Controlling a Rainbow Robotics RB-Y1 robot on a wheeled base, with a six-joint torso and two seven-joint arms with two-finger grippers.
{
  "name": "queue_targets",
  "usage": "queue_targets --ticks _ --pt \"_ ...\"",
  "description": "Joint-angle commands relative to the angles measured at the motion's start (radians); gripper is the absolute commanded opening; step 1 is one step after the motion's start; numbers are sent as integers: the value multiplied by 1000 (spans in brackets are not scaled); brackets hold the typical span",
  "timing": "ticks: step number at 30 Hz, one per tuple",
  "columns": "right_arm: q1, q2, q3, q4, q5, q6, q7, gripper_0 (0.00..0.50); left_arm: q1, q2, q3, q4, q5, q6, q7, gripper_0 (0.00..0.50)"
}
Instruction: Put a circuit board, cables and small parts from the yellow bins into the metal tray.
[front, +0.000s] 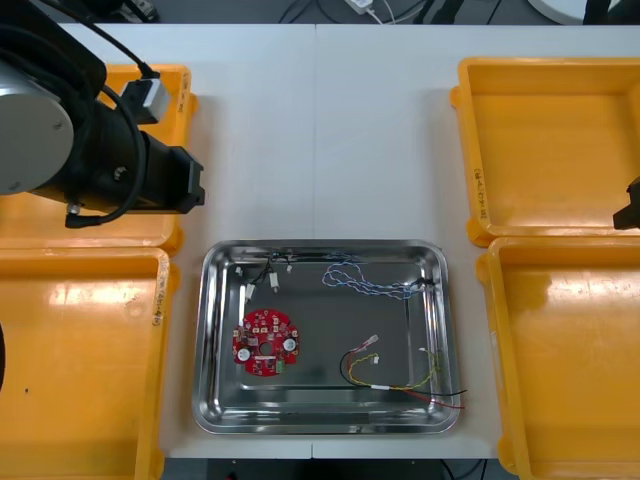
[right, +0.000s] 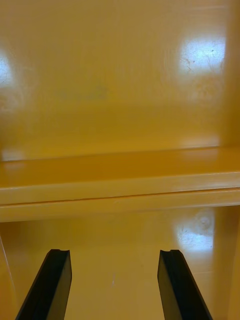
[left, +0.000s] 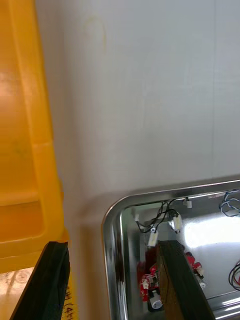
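The metal tray (front: 215, 300) sits at the table's middle front. Inside it lie a round red circuit board (front: 265, 341), a black cable (front: 265, 275), a twisted blue and white cable (front: 365, 280) and a red and yellow cable (front: 400, 385). My left arm (front: 90, 140) hangs over the far left yellow bin (front: 180, 100). In the left wrist view my left gripper (left: 112, 280) is open above the tray's corner (left: 112, 220), with the board (left: 150, 285) and black cable (left: 160, 222) beyond it. My right gripper (right: 115, 285) is open over the right bins' rims (right: 120, 185).
Two yellow bins stand at each side: the left far bin, the left front bin (front: 70, 370), the right far bin (front: 550, 140) and the right front bin (front: 570, 360). A dark bit of my right arm (front: 630, 205) shows at the right edge. Bare table (front: 320, 150) lies beyond the tray.
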Motion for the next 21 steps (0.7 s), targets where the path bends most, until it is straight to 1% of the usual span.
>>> queue_targets --ticks 1,6,11,17,21 --pt "7 -49 -35 -9 3 -7 -2 500 2 68 87 -34 32 6 -98 500" --pt "7 -49 -35 -9 3 -7 -2 500 39 110 121 -32 37 6 -142 500" --pt "7 -49 -35 -9 3 -7 -2 500 99 149 189 -32 49 6 -205 500" --pt "7 -49 -35 -9 3 -7 -2 500 151 183 236 -27 54 6 -240 500" --pt "7 -49 -35 -9 3 -7 -2 500 177 205 264 0 60 6 -300 500"
